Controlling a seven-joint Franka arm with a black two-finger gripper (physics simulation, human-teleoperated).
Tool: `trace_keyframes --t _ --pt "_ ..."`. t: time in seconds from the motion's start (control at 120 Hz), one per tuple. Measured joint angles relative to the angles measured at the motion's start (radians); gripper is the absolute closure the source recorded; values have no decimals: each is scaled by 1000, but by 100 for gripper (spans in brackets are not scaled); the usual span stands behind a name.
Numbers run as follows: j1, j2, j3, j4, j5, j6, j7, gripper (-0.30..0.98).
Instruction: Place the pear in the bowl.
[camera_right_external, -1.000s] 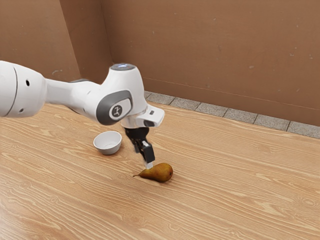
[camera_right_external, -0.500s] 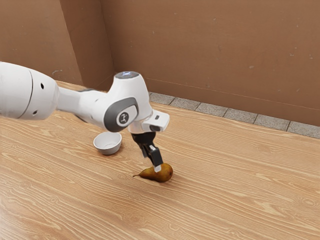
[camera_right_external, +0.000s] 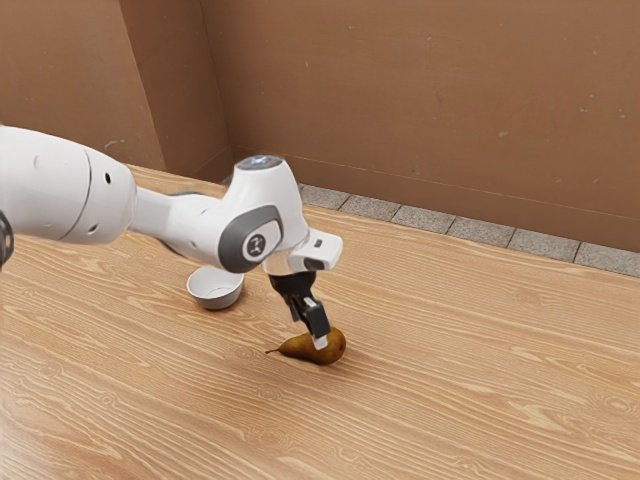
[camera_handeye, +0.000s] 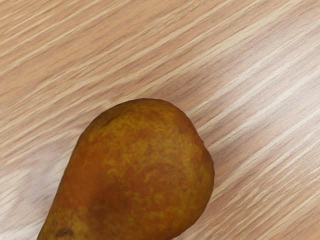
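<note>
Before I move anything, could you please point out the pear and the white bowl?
Pear (camera_handeye: 145, 170): wrist view, on its broad, rounded end.
White bowl (camera_right_external: 214, 302): exterior view, on its outer wall.

The white, smooth-shelled robot arm (camera_right_external: 65, 185) came in from the exterior view's left, narrowing to a slimmer white link (camera_right_external: 175, 218) that sloped gently down toward the bulky white wrist (camera_right_external: 275, 195). The wrist bore a dark grey oval band (camera_right_external: 234, 245) around its side joint and a round grey cap on top. Beneath, the black two-finger gripper (camera_right_external: 319, 341) pointed steeply downward, tilted toward the exterior view's right.
</note>
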Motion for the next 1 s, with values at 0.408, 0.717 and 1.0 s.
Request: trace_keyframes --t 0.408,0.717,1.0 --pt "0 45 10 21 -35 5 77 0" --pt "2 115 18 90 -75 -7 222 0" --pt "1 175 22 157 -81 -21 316 0"
